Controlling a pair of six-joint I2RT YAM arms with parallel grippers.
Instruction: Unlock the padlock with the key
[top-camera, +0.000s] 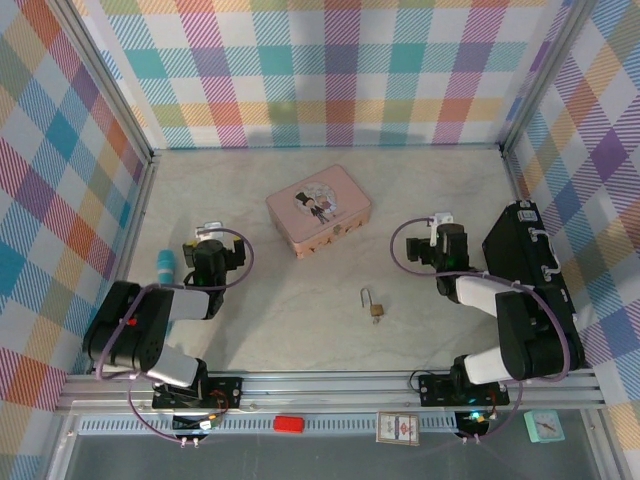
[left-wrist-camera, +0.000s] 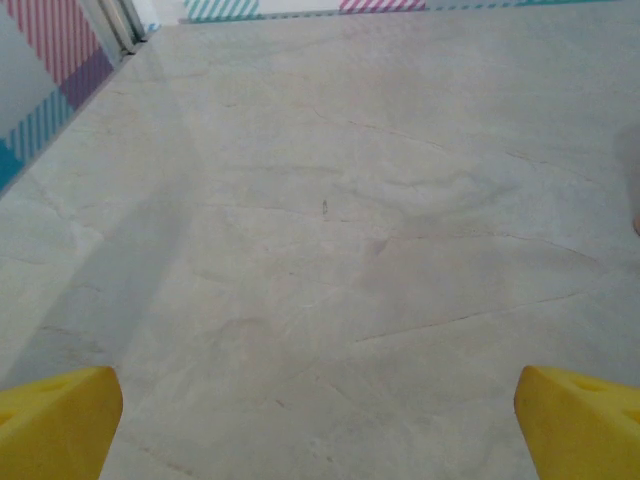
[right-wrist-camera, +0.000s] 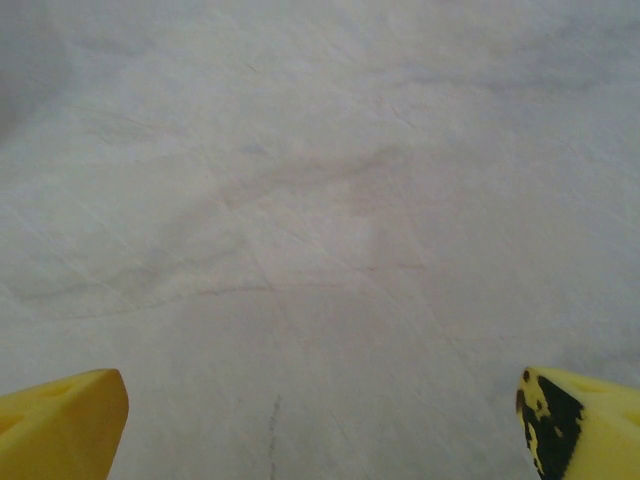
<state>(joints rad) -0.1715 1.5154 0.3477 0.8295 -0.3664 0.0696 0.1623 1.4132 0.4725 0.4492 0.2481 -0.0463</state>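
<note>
As it lies, the padlock (top-camera: 376, 308) points shackle-first toward the far wall (top-camera: 330, 80).

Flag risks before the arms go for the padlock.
1. Padlock lies loose and tiny on the table; the open right gripper may push it rather than grasp it.
2. The dark speck may be the key, too small to tell; a mis-pick is likely.
3. Black case crowds the right arm.

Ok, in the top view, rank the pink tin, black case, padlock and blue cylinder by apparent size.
1. Black case and pink tin: look alike, the case partly hidden by the right arm, so unranked.
2. Blue cylinder.
3. Padlock, similar length but slimmer.
</note>
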